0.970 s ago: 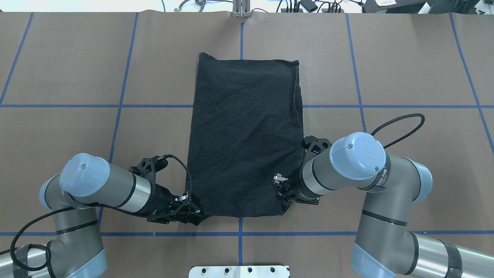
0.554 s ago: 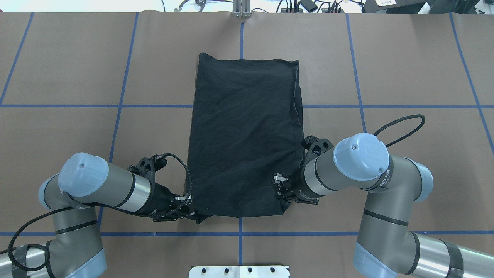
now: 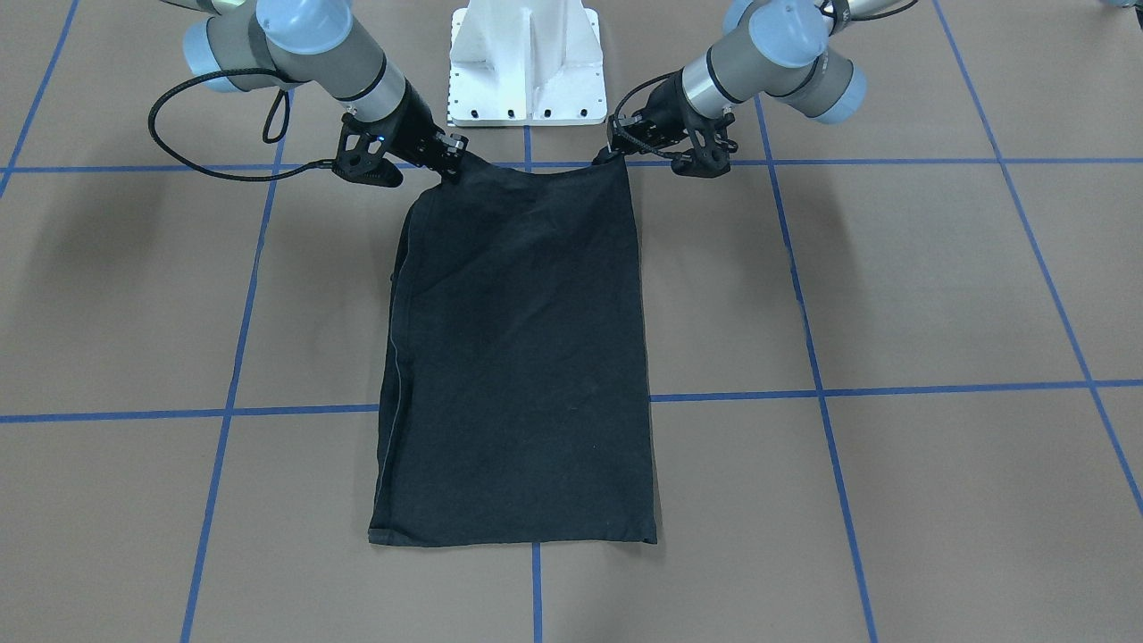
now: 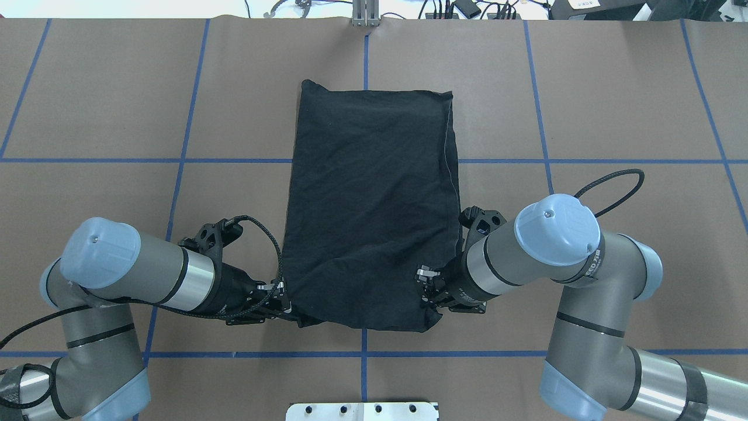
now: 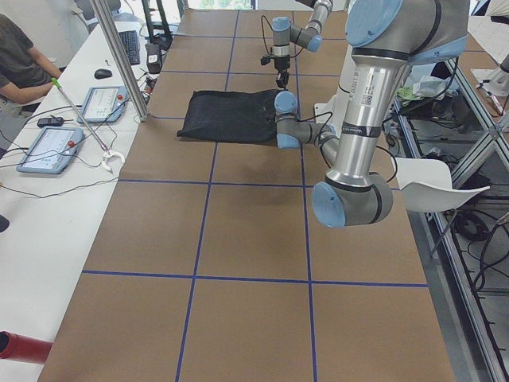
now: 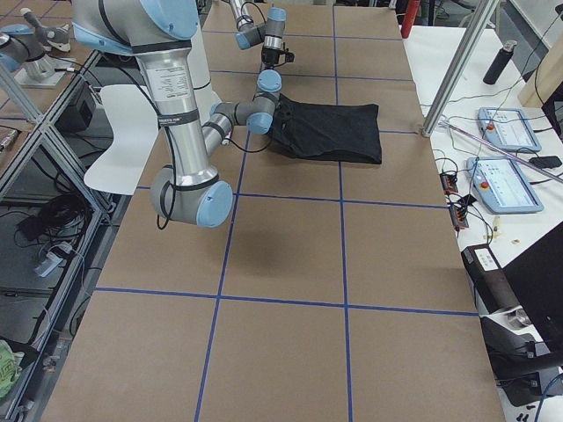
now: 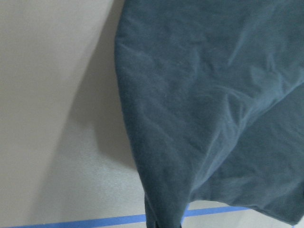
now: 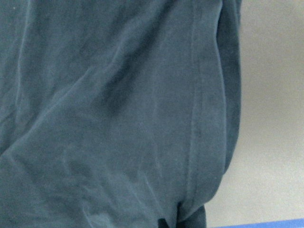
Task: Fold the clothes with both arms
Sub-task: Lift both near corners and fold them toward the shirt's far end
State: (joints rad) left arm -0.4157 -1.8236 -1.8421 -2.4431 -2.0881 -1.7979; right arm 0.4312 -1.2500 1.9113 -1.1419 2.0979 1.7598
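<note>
The black T-shirt (image 4: 368, 204) lies folded into a long rectangle on the brown table, its graphic hidden. My left gripper (image 4: 289, 313) is shut on its near left corner. My right gripper (image 4: 431, 304) is shut on its near right corner. In the front-facing view both corners are pulled up off the table, the left gripper (image 3: 616, 147) on that view's right and the right gripper (image 3: 451, 165) on its left. Both wrist views show the cloth (image 7: 213, 118) (image 8: 118, 118) rising from the bottom edge with a shadow under it.
The white pedestal base (image 3: 527, 62) stands just behind the shirt's near edge. Blue tape lines (image 4: 175, 161) cross the brown table. In the left side view a metal post (image 5: 119, 56), tablets (image 5: 48, 147) and a seated person (image 5: 20, 56) are along the far side.
My left arm has risen and the near left corner has come up off the table. The right arm has shifted slightly, and the near hem now slants.
</note>
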